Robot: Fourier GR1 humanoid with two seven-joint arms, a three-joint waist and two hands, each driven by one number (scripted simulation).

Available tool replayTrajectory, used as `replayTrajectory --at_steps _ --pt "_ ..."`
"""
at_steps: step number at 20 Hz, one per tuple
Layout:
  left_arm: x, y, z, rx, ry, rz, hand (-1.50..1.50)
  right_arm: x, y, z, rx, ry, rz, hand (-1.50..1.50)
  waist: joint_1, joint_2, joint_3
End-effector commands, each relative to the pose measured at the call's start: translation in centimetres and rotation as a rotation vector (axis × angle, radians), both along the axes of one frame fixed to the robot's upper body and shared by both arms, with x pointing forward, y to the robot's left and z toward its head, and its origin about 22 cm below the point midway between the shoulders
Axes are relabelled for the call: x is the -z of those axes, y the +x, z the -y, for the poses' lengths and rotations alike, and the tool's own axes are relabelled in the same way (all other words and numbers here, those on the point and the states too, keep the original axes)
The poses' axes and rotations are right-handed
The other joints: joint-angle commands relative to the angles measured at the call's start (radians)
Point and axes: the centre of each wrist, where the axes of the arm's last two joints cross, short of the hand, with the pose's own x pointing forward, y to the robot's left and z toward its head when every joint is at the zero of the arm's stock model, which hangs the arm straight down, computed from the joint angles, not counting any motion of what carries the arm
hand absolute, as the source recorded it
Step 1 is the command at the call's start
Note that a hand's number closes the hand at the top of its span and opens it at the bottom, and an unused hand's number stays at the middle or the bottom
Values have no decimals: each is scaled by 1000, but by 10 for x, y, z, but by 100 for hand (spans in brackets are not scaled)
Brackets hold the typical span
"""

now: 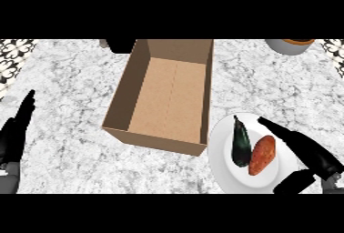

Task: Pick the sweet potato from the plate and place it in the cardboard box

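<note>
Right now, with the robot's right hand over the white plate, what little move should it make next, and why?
Probably lower the right hand a little toward the orange sweet potato and curl its fingers round it. The hand is open above the round white plate, holding nothing, and the sweet potato lies beside a dark green eggplant, so it should aim right of that. The brown cardboard box stands open.

Even, bright light, no glare.
Soft shadow inside cardboard box (168,98) along its right wall; faint shadow on plate (232,170) under the vegetables; table (74,136) evenly lit.
</note>
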Motion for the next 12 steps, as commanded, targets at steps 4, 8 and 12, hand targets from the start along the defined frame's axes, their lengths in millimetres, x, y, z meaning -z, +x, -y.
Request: replayTrajectory --at_steps 4,8,12 --pt "9 -5 1 -5 8 -6 0 6 5 -19 -20 -108 -70 -150 3 1 0" --pt "1 10 -12 13 0 -15 0 1 16 -23 30 -117 -121 -150 1 1 0" --pt "-5 -2 0 7 4 1 0 43 11 -32 27 -139 -132 -150 4 1 0"
